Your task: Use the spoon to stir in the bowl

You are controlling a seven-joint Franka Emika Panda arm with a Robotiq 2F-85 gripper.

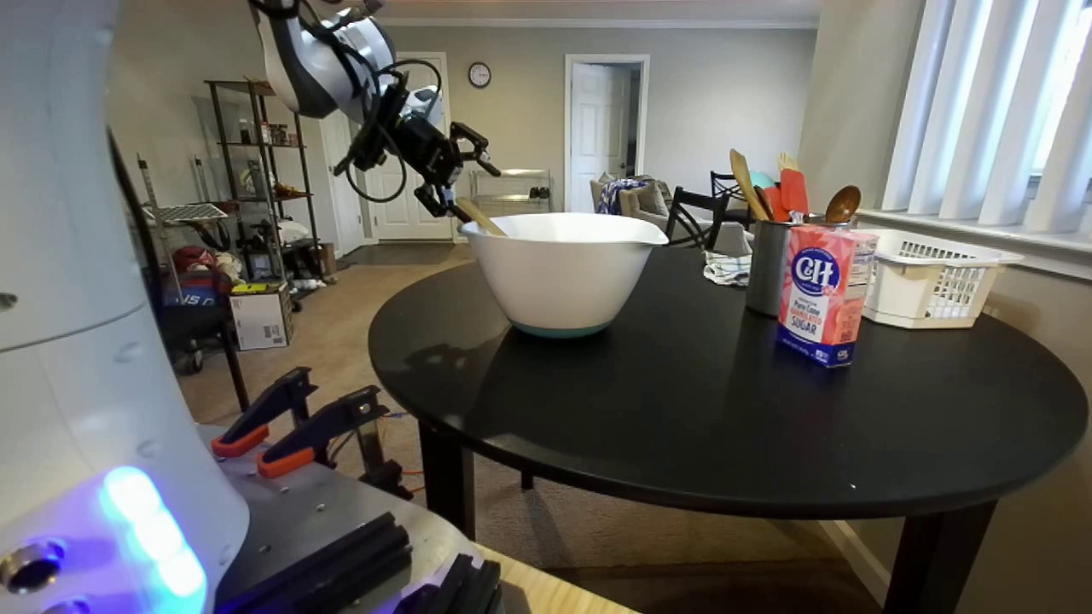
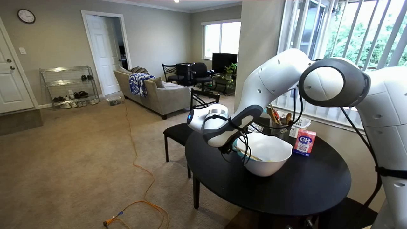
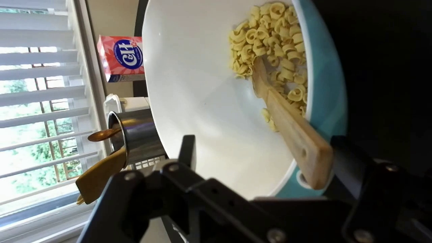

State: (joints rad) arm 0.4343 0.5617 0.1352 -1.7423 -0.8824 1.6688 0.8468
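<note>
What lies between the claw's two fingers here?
In the wrist view, the handle end of the wooden spoon lies in the gap of the open claw, nearer one side; whether it touches there is unclear.

The arm [image 2: 267, 76] is white and grey, cables [image 2: 378, 179] and hand [image 3: 265, 157] black.

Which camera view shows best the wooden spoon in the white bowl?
The wrist view: the spoon appears large and nearly whole, down to the pasta. Both exterior views show it smaller: in an exterior view, only part of the handle shows above the bowl; in an exterior view, cables cross it.
</note>
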